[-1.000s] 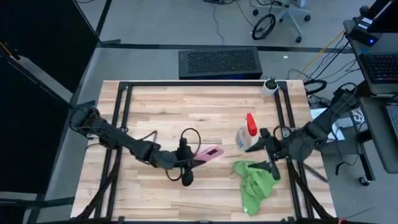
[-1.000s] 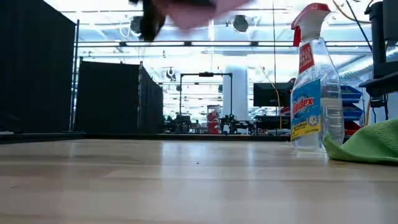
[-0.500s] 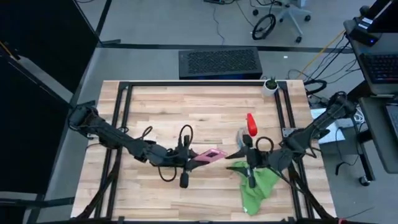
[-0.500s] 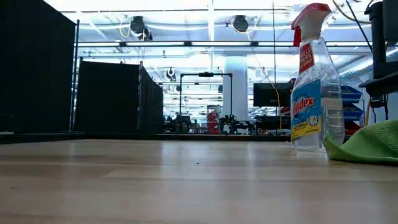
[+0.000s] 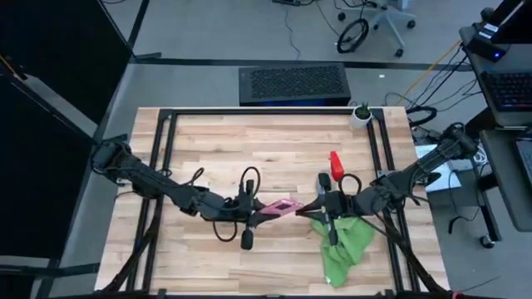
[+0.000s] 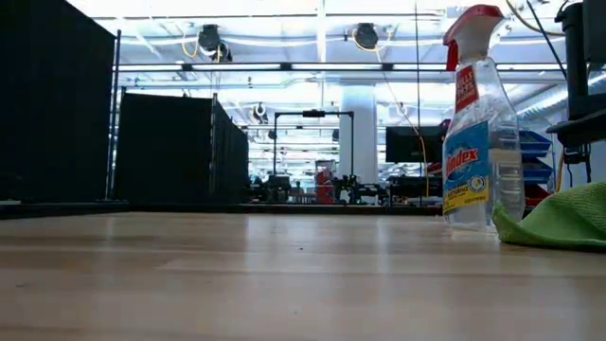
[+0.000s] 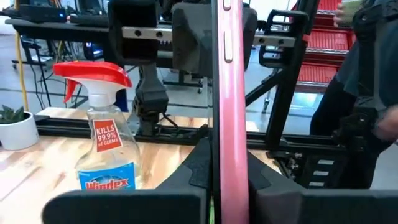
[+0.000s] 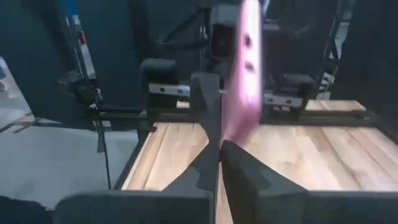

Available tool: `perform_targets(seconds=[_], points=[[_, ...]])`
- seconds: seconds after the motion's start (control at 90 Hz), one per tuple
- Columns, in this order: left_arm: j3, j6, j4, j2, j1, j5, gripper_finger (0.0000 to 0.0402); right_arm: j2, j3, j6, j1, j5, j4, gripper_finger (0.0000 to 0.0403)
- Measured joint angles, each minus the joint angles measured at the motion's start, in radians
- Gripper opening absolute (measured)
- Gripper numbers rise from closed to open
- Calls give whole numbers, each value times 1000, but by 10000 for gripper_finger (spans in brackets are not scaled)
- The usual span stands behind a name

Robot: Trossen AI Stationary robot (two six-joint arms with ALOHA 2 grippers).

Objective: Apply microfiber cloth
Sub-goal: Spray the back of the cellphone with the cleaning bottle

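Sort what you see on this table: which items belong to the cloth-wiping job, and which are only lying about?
Belonging to the job:
microfiber cloth
pink phone, held by the left gripper
right gripper, meeting the phone

Lying about:
Windex spray bottle
small potted plant

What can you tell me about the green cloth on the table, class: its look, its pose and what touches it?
The green cloth is a bright green, soft-looking fabric, crumpled rather than folded, lying on the wooden table near its right front part. From above it forms a rumpled strip running toward the front edge. The right pincer sits over its upper end; it grips no fabric. In the low view its edge lies flat on the wood, right beside the spray bottle.
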Motion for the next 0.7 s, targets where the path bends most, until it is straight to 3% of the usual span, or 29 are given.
perform_targets(seconds=[0.489,0.7], points=[[2,-2,-14,3,29,3,6,-2,0,-78,-64,-48,94,1],[0,11,-20,5,26,25,6,-59,0,-4,-33,-97,-91,1]])
